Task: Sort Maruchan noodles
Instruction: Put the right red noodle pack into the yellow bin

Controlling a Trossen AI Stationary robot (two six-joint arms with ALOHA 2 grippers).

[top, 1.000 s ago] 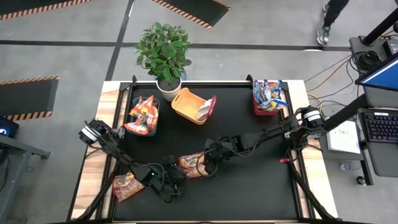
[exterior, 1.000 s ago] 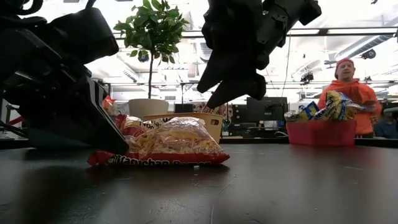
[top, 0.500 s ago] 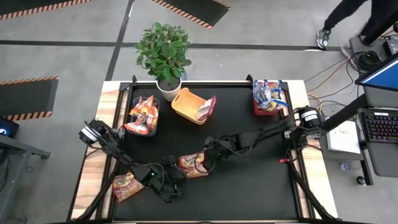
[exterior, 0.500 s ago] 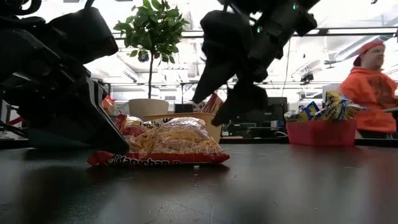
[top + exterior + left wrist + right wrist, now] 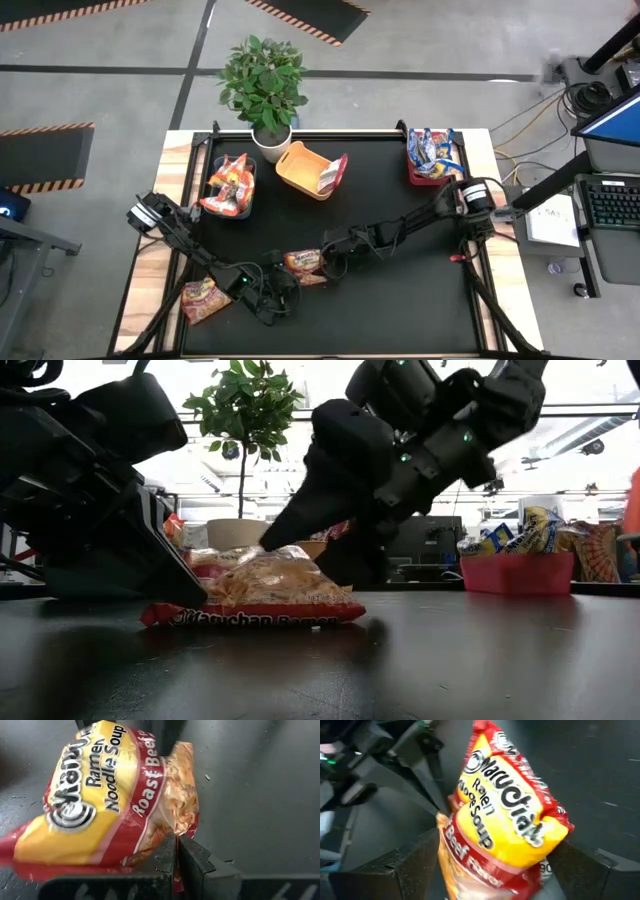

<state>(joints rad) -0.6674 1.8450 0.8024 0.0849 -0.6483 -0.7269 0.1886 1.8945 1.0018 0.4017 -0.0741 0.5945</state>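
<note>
From above I see the roast beef ramen packet [image 5: 303,264] lying near the table's front middle, my left gripper [image 5: 275,268] at one end and my right gripper [image 5: 328,266] at the other. At table height the packet [image 5: 262,592] lies flat on the black tabletop [image 5: 450,660]. My left wrist camera shows that claw clenched on the packet's edge [image 5: 167,837]. My right wrist camera shows splayed fingers [image 5: 395,870] straddling the packet [image 5: 505,820], released.
</note>
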